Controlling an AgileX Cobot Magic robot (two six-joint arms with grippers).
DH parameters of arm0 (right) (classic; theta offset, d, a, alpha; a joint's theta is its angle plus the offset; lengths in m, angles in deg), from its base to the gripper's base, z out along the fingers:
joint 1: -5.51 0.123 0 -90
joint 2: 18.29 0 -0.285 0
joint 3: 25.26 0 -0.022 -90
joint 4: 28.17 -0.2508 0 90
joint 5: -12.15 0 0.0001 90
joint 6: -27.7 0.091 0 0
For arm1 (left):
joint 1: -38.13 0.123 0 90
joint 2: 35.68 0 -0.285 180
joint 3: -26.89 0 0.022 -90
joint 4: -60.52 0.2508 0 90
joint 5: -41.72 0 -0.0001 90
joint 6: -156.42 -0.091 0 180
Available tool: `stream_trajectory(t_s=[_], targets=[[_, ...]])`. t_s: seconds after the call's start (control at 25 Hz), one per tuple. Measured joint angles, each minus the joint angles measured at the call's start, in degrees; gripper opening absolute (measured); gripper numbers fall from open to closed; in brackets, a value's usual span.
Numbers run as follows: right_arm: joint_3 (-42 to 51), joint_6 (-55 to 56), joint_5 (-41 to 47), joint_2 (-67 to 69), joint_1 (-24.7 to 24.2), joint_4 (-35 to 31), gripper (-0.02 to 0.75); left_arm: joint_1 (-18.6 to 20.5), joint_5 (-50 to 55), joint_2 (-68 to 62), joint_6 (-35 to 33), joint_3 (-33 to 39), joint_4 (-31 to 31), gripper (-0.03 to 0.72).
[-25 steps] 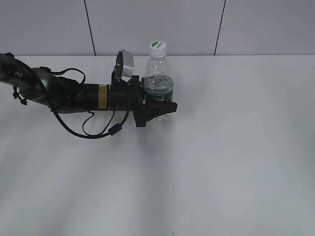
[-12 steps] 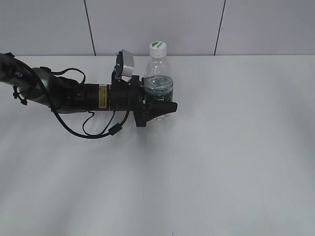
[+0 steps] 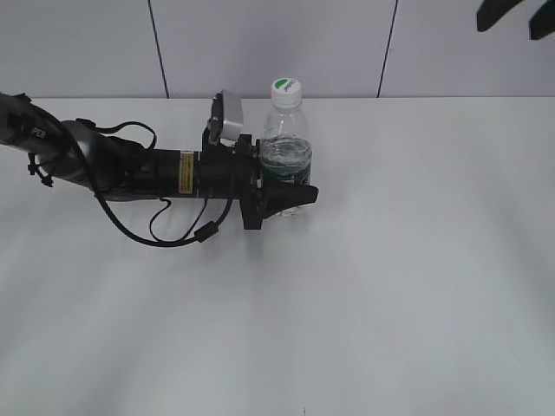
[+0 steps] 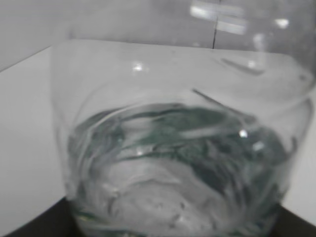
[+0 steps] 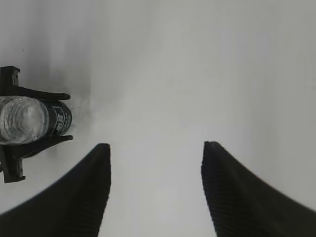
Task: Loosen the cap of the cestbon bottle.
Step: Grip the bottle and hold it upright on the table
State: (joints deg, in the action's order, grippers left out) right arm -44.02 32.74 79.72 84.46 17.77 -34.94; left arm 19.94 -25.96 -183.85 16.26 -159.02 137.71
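Observation:
The clear cestbon bottle [image 3: 285, 156] with a dark green label stands upright on the white table. Its white cap [image 3: 286, 87] with a green logo sits on top. My left gripper [image 3: 290, 198] reaches in from the left and is shut on the bottle's lower body. In the left wrist view the bottle [image 4: 177, 148] fills the frame and hides the jaws. My right gripper [image 3: 512, 16] hangs high at the top right, open and empty. In the right wrist view it [image 5: 155, 148] is above bare table, and the bottle [image 5: 29, 119] shows from above at the left, between the left fingers.
The white table [image 3: 416, 260] runs back to a grey panelled wall [image 3: 87, 43]. The left arm with its black cables [image 3: 173, 230] lies across the table's left side.
The left gripper and the bottle have shifted slightly to the right. The right gripper has come into view at the top right corner.

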Motion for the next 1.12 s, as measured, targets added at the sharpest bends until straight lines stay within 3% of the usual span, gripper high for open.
stream_trajectory(t_s=[0.4, 0.8, 1.12], targets=[[-3.7, 1.4, -11.8, 3.9, 10.0, -2.1, 0.447, 0.0, 0.1, 0.0, -0.2, 0.0, 0.2, 0.410], [-16.5, 2.6, -0.5, 16.2, 11.1, -9.6, 0.447, 0.0, 0.0, 0.0, -0.2, 0.0, 1.2, 0.410], [-22.7, 4.2, 1.8, 22.4, 13.9, -10.0, 0.447, 0.0, 0.0, 0.0, -0.2, 0.0, 1.7, 0.410]])
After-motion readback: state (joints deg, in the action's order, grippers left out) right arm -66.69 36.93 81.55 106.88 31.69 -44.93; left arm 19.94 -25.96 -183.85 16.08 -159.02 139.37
